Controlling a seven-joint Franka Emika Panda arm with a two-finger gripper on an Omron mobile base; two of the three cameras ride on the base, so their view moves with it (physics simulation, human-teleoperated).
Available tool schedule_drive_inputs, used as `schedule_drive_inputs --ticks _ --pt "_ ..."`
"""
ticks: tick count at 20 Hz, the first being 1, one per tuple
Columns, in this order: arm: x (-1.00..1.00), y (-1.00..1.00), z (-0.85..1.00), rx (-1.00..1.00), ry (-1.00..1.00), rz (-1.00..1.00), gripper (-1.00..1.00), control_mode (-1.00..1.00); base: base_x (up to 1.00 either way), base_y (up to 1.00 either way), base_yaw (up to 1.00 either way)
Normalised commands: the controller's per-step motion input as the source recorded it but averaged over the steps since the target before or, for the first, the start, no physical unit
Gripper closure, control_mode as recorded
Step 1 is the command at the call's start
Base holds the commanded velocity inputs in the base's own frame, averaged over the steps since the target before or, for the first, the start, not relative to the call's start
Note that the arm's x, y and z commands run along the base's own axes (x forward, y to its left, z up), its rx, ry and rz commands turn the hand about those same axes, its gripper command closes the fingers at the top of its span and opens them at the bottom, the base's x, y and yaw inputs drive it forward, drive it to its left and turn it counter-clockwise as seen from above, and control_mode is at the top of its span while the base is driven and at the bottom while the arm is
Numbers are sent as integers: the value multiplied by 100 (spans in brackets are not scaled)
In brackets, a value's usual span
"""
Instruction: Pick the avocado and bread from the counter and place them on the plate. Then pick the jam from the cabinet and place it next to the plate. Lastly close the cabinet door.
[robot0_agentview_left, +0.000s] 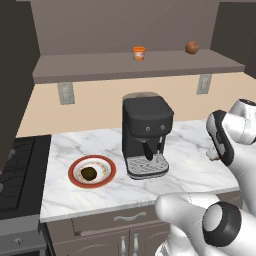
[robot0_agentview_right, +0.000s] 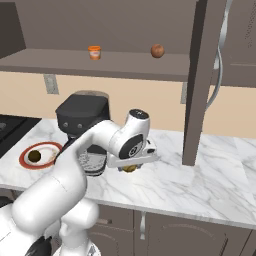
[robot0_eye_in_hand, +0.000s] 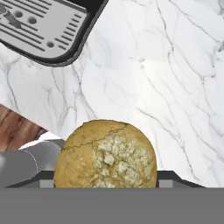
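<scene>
Avocado (robot0_agentview_left: 88, 173) on plate (robot0_agentview_left: 109, 171)

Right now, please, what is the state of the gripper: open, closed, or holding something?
Gripper: shut on the bread, which sits between its fingers above the counter.

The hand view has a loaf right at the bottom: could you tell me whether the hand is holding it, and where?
The hand appears to hold the bread by its two sides, above the counter.
</scene>
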Motion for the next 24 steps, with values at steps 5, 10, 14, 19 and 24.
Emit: schedule_drive_inputs --ticks 5,10,14,19,24 --pt "-22 58 31 0 1 8 100 -100 0 0 0" --pt "-19 56 26 0 1 8 100 -100 0 0 0" --pt "-14 56 21 0 1 6 100 -100 0 0 0" --pt "-6 57 16 0 4 6 100 -100 0 0 0" --pt "0 60 8 0 6 6 100 -100 0 0 0"
